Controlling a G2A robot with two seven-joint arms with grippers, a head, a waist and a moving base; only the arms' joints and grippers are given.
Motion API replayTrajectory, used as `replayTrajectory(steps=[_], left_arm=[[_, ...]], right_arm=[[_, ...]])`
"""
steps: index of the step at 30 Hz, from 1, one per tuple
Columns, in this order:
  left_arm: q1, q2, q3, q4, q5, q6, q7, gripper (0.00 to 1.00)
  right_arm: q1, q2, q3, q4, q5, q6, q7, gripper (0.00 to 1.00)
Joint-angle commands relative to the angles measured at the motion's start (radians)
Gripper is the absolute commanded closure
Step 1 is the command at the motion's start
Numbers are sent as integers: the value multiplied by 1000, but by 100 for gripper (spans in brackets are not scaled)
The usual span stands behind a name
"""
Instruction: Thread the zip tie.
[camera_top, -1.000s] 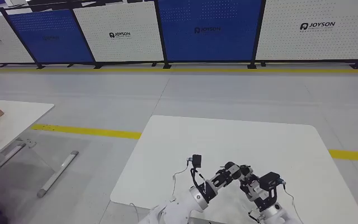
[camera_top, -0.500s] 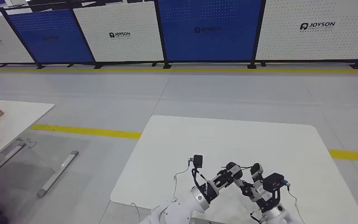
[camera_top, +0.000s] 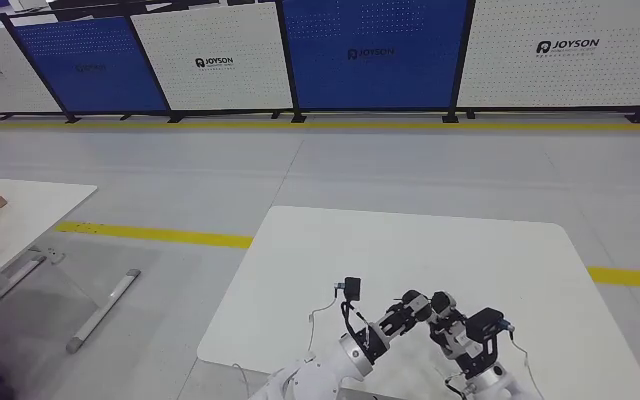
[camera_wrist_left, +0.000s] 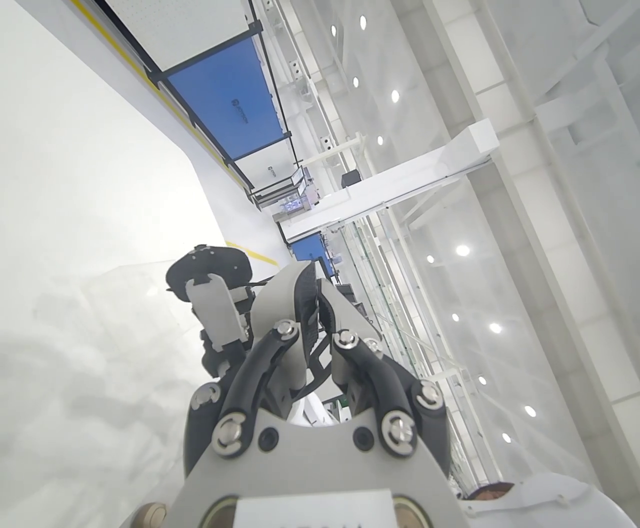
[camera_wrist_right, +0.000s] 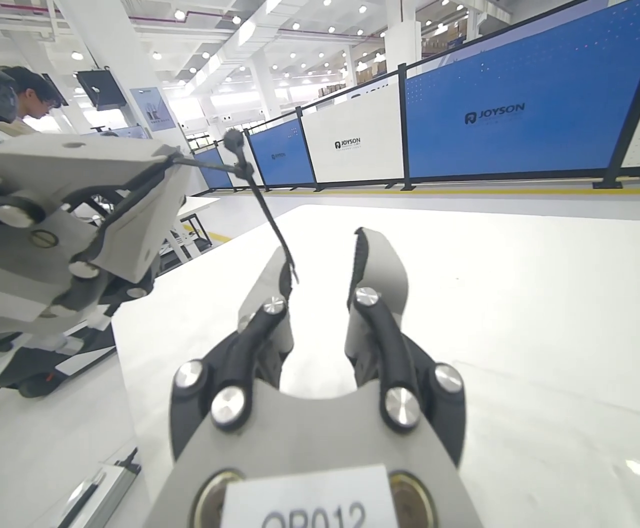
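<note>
Because the zip tie (camera_wrist_right: 260, 205) was a thin black strap with next to no weight, we judged that it would spring and twist rather than hang dead. It looked stiff enough along its length to be pushed, yet ready to bow sideways under a careless nudge, and slick on its flat faces. We thought the best hold was on those flat faces, a little back from the free tip, so that a short stub would stick out to steer.

The tie was held up in the air above the surface (camera_wrist_right: 500, 310), not lying on it. One end was pinched in the left hand (camera_wrist_left: 314, 295), whose fingers were pressed together on it. In the right wrist view the strap ran out from that pinch to a small dark knob, which we took for the head. From there it slanted down towards the right hand (camera_wrist_right: 320, 247). Whether the tail had already passed through that knob we could not tell.

The right hand's fingers (camera_wrist_right: 260, 300) stood apart, holding nothing. The free tip of the strap lay just beside the inner pad of one of them, perhaps touching it. In the top view the two hands sat close together over the near part of the surface, their tips turned towards each other.
</note>
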Motion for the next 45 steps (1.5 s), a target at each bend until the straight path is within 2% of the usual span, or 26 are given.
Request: replayTrajectory(steps=[1,10,20,26,27,28,29,30,34,39,45], left_arm=[[-1,0,0,1,1,2,0,100],[-3,-1,2,-3,3,-1,5,100],[27,4,3,-45,40,-31,6,100],[31,5,-2,-42,43,-25,12,100],[27,5,-3,-35,37,-17,14,100],[23,4,-4,-29,32,-12,15,100],[19,3,-4,-23,27,-8,17,100],[13,2,-5,-14,21,-4,20,100],[2,0,-13,8,4,-4,29,100],[17,4,-40,19,-23,-23,36,100],[45,13,-86,34,-67,-39,23,100]], right_arm=[[1,-1,-1,2,-2,0,0,100],[5,0,-8,6,-8,0,-3,100],[15,3,-22,18,-13,0,4,100],[14,6,-26,15,-5,0,-5,100],[11,8,-25,11,1,0,-11,78],[7,10,-21,8,4,0,-16,64],[3,12,-17,4,8,0,-22,36],[-6,14,-8,-2,16,0,-37,26],[-47,25,39,-29,43,0,-94,1],[-121,42,117,-87,98,0,-177,0],[-216,66,245,-148,211,0,-277,0]])
